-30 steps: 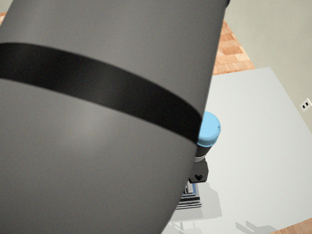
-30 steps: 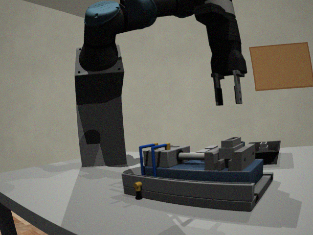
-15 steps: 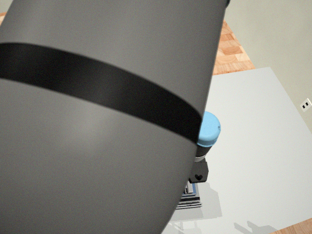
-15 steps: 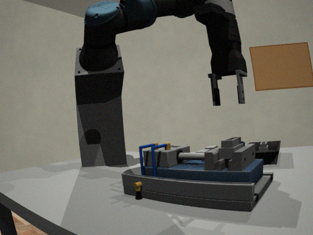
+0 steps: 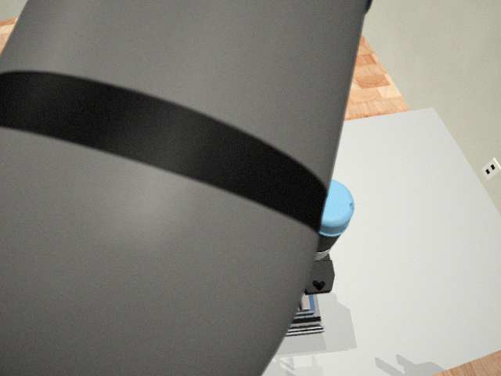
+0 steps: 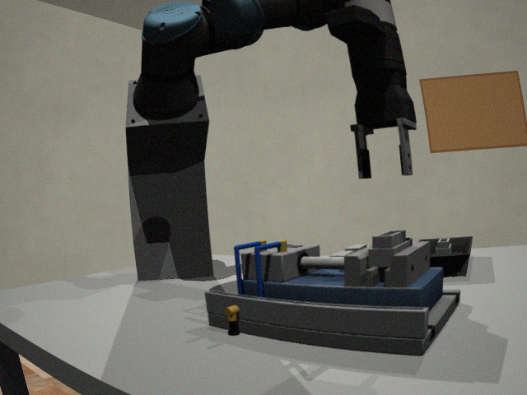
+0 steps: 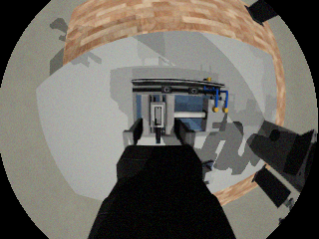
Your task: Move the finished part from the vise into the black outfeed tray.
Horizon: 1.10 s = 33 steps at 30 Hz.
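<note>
The finished part (image 6: pixel 389 239), a grey block with a pocket on top, sits between the jaws of the grey vise (image 6: pixel 374 261) on a blue base. My gripper (image 6: pixel 383 172) hangs high above the vise, fingers wide open and empty. In the wrist view the open fingers frame the vise and part (image 7: pixel 159 112) far below. The black outfeed tray stands behind the vise at the right with one grey part (image 6: pixel 442 245) in it. The top view is mostly blocked by my arm; the vise's edge (image 5: pixel 309 317) shows below it.
The vise stands on a grey fixture plate (image 6: pixel 332 314) with blue hoses (image 6: pixel 251 265) at its left end and a small yellow-topped post (image 6: pixel 232 318) in front. The robot's pedestal (image 6: pixel 168 178) stands at the back left. An orange panel (image 6: pixel 474 111) hangs on the wall.
</note>
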Each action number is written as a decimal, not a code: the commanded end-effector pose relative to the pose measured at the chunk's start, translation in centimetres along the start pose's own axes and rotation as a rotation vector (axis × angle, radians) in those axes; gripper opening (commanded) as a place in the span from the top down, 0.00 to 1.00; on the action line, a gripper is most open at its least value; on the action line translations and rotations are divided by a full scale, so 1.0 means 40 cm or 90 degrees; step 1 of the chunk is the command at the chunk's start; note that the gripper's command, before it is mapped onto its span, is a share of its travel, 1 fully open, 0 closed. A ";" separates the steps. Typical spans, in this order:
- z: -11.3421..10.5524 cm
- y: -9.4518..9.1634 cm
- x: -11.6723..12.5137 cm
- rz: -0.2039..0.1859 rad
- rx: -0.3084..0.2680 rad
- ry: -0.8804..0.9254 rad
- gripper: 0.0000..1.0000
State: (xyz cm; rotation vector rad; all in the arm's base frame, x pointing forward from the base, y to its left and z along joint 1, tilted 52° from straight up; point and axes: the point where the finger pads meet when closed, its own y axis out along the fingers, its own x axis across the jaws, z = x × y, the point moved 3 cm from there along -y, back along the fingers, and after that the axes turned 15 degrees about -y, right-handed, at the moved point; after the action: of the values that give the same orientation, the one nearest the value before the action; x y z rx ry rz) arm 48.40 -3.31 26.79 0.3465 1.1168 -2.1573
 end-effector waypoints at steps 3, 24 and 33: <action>0.000 0.008 -0.001 0.001 0.000 0.000 0.00; 0.000 0.076 -0.001 0.001 0.000 0.000 0.00; 0.000 0.119 -0.001 0.001 0.000 0.000 0.00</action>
State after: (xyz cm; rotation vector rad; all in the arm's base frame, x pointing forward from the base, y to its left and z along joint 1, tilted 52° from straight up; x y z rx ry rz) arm 51.21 -5.00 24.16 0.3465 1.1168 -2.1572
